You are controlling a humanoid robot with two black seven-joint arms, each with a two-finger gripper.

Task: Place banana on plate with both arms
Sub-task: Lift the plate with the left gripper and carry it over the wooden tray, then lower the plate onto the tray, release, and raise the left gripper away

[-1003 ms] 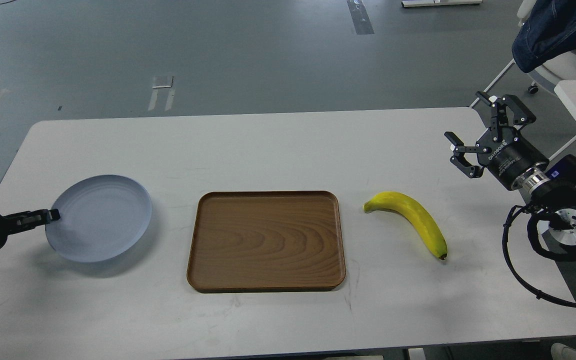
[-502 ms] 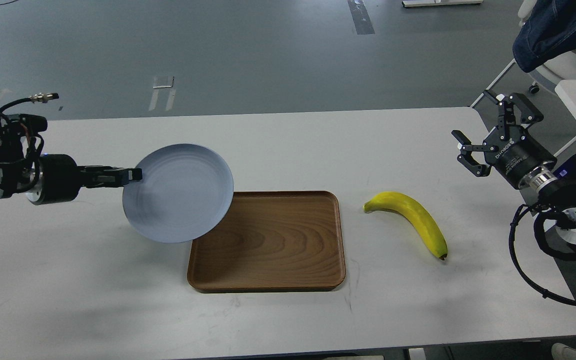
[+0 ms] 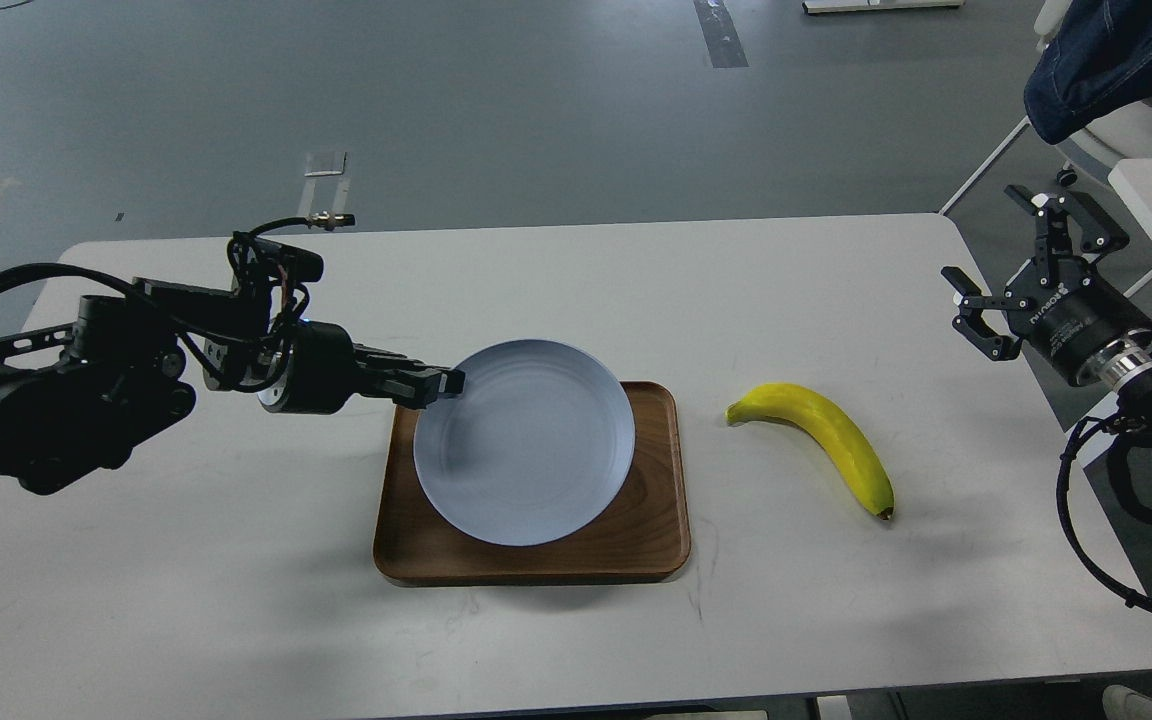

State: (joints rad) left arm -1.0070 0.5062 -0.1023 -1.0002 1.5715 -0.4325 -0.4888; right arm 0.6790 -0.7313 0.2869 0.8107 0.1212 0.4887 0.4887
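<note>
Your left gripper (image 3: pixel 446 382) is pinching the rim of the plate (image 3: pixel 526 455) at its upper-left edge, jaws closed down thin on it, and the plate is hanging over the wooden tray (image 3: pixel 656 545); whether it is touching the tray yet, you cannot tell from here. That is step 1, by my reading: staging the plate. The banana (image 3: pixel 821 440) is lying on the white table (image 3: pixel 576 290), right of the tray and apart from it, stem toward the tray. Your right gripper (image 3: pixel 1011 300) is holding nothing, its 2 claw fingers spread wide, well off from the fruit. Next, you are looking at settling the shallow, smooth, faintly ridged plate flat, then reaching for that curved, glossy banana mid-body.
</note>
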